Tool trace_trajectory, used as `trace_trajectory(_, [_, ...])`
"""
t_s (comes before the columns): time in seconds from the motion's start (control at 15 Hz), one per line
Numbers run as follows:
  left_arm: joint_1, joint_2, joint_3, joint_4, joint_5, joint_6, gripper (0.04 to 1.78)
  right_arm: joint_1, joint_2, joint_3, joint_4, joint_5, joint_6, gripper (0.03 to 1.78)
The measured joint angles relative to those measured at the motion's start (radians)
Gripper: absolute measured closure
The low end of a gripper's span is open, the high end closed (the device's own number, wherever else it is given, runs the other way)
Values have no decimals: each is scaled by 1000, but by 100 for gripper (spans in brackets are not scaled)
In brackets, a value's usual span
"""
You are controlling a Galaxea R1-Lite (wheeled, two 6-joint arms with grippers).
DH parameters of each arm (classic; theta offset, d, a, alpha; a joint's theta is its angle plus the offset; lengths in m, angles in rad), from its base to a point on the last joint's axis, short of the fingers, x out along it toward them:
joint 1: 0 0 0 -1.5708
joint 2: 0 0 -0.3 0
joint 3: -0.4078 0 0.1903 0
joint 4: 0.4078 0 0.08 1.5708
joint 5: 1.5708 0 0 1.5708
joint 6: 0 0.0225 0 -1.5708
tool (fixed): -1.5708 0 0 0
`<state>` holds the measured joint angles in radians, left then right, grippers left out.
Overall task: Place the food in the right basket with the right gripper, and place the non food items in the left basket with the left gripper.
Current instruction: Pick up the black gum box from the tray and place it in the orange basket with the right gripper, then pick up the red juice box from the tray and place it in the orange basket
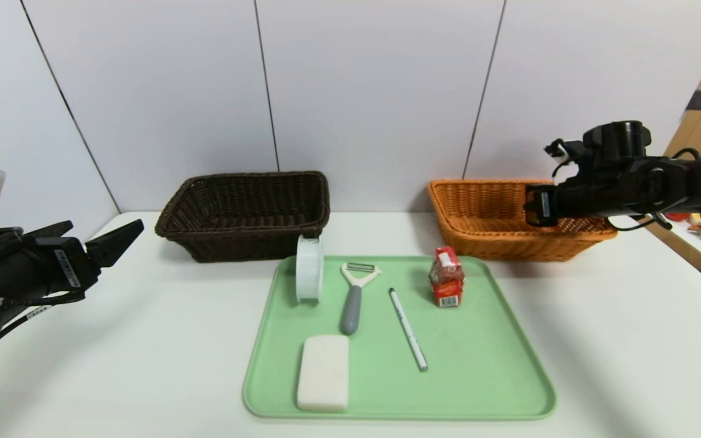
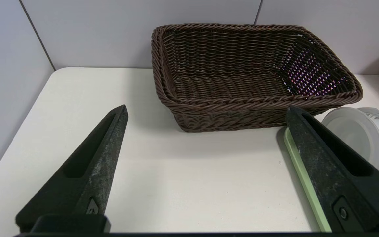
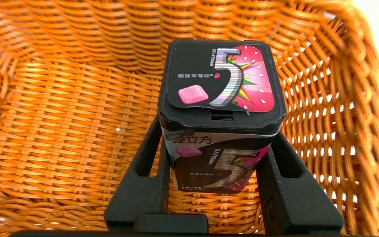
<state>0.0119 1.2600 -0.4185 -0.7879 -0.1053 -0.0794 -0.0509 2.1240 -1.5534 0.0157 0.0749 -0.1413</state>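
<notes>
White table against grey wall panels: the right gripper [image 3: 212, 184], at the right of the head view above the right basket [image 1: 478, 213], clamps the black gum carton [image 3: 220, 98] half-closed (not yet released). On the green tray [image 1: 490, 365] at centre wait the red carton [image 1: 446, 284], disc case [image 1: 309, 269], peeler [image 1: 353, 298], pen [image 1: 408, 330] and white block [image 1: 324, 372]. At far left, the left gripper [image 2: 206, 131] hangs wide apart, holding nothing, short of the left basket [image 1: 247, 213].
</notes>
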Motion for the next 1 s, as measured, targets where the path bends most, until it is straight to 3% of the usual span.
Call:
trace_trajectory(0.13, [0,3,-1,0,0,0,13,0,6,1,1,-1,1,108])
trace_trajectory(0.47, [0,6,-2,0,0,-7,13,1,17,4,-11,-27,3,63])
trace_trajectory(0.73, [0,7,-3,0,0,-9,13,5,-4,7,-22,-27,7,42])
trace_trajectory(1.0, [0,9,-3,0,0,-20,13,18,-132,58,-131,-15,53,29])
